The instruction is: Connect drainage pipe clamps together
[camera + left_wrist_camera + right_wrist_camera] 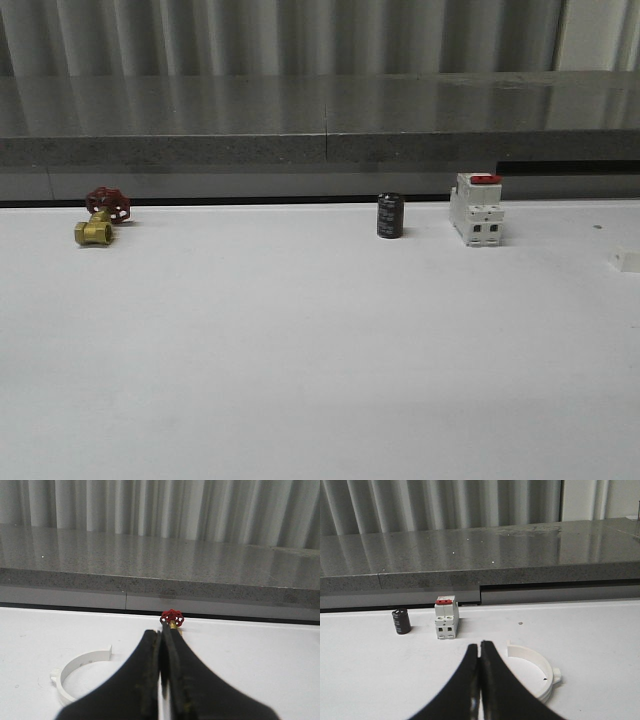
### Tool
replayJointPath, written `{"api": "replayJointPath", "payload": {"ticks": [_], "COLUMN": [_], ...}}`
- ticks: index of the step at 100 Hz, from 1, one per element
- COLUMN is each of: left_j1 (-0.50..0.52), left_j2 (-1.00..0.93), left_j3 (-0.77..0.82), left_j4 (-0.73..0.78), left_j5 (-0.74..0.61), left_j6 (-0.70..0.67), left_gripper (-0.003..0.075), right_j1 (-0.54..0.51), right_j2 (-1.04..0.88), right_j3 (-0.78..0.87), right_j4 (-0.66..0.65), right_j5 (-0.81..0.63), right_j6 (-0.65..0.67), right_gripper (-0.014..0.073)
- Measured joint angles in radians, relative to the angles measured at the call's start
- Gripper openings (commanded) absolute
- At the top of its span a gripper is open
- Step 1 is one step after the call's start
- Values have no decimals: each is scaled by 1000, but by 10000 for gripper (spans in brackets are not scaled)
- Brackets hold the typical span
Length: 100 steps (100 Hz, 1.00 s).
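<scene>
One white half-ring clamp [75,670] lies flat on the white table beside my left gripper [164,636], partly hidden by its black fingers. That gripper is shut with nothing between its tips. The other white clamp half [535,666] lies on the table beside my right gripper [480,645], a small tab showing at its end and its near part hidden by the fingers. The right gripper is also shut and holds nothing. In the front view a small white piece [625,262] shows at the right edge of the table.
A brass valve with a red handwheel [100,215] sits at the back left. A black cylinder [390,215] and a white breaker with a red switch [476,209] stand at the back right. A grey stone ledge [320,125] runs behind the table.
</scene>
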Motion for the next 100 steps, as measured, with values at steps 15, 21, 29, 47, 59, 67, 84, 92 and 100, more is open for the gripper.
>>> {"api": "replayJointPath", "payload": {"ticks": [15, 21, 29, 47, 59, 67, 84, 92, 100], "left_j1": [0, 0, 0, 0, 0, 0, 0, 0, 0], "left_j2": [0, 0, 0, 0, 16, 78, 279, 388, 475], "left_j3": [0, 0, 0, -9, -82, -174, -387, -469, -535], "left_j4": [0, 0, 0, -4, -33, -43, -43, -43, -43], "left_j5": [0, 0, -14, -6, 80, 160, 422, 517, 563], "left_j6": [0, 0, 0, 0, 0, 0, 0, 0, 0], "left_gripper": [-20, -20, -20, -20, -20, -20, -20, -20, -20], "right_j1": [0, 0, 0, 0, 0, 0, 0, 0, 0], "right_j2": [0, 0, 0, 0, 0, 0, 0, 0, 0], "right_j3": [0, 0, 0, 0, 0, 0, 0, 0, 0], "right_j4": [0, 0, 0, 0, 0, 0, 0, 0, 0], "right_j5": [0, 0, 0, 0, 0, 0, 0, 0, 0], "right_j6": [0, 0, 0, 0, 0, 0, 0, 0, 0], "right_gripper": [-67, -67, -67, -67, -67, -67, -67, -67, -67]}}
